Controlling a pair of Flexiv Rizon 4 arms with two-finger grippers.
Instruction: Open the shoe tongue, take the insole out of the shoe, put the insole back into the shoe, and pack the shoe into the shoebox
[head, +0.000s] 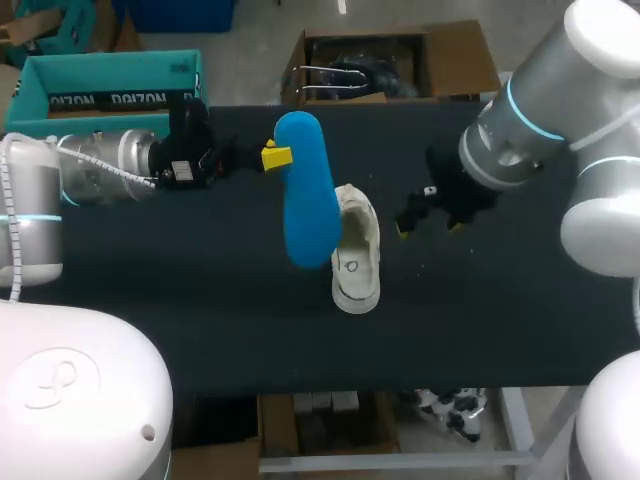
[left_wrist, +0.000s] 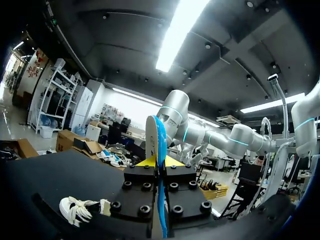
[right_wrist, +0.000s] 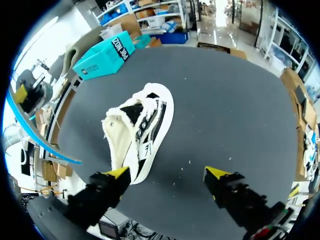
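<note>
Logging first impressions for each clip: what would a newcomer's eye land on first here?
The blue insole stands out first: the left pincer grips it by one end and holds it in the air above the middle of the table. Right next to it lies the white shoe, with the right pincer hanging open at its other side. The teal shoebox sits at the far left corner.

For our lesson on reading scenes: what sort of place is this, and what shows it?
Probably a robotics lab: two robot arms at a black table, the left gripper shut on a blue insole near a white shoe, a teal shoebox at the table's edge.
</note>
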